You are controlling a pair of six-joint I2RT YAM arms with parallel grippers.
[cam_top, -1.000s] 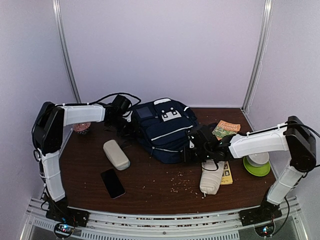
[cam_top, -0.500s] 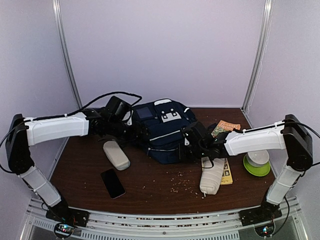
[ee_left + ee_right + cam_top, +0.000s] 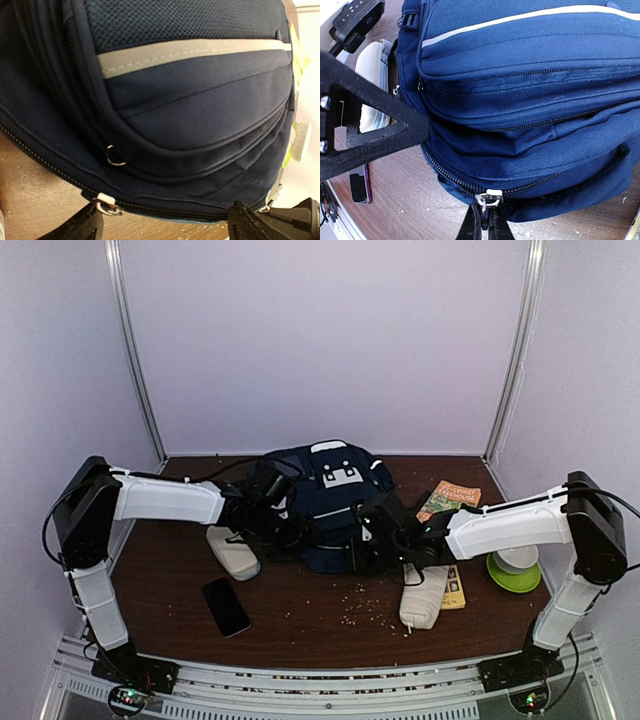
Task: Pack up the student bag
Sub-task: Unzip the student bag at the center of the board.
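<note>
The student bag (image 3: 330, 490), navy with thin white stripes, lies at the middle back of the table and fills both wrist views (image 3: 190, 100) (image 3: 535, 100). My right gripper (image 3: 485, 225) is shut on the metal zipper pull (image 3: 487, 197) at the bag's lower seam; in the top view this gripper (image 3: 362, 540) sits at the bag's front right. My left gripper (image 3: 167, 227) is open at the bag's front-left edge (image 3: 283, 528), its fingers astride the lower zipper line. A second slider with a white tab (image 3: 102, 202) is beside the left finger.
A beige case (image 3: 232, 552) lies just left of the bag, a black phone (image 3: 225, 606) nearer the front. A white pouch (image 3: 422, 595) rests on a yellow book (image 3: 455, 585); another book (image 3: 452, 498) and a green plate with bowl (image 3: 515, 568) are at right. Crumbs dot the table.
My left arm has swung from the bag's back left down to its front-left edge, and its jaws have opened. My right gripper has slid left along the seam with the zipper pull.
</note>
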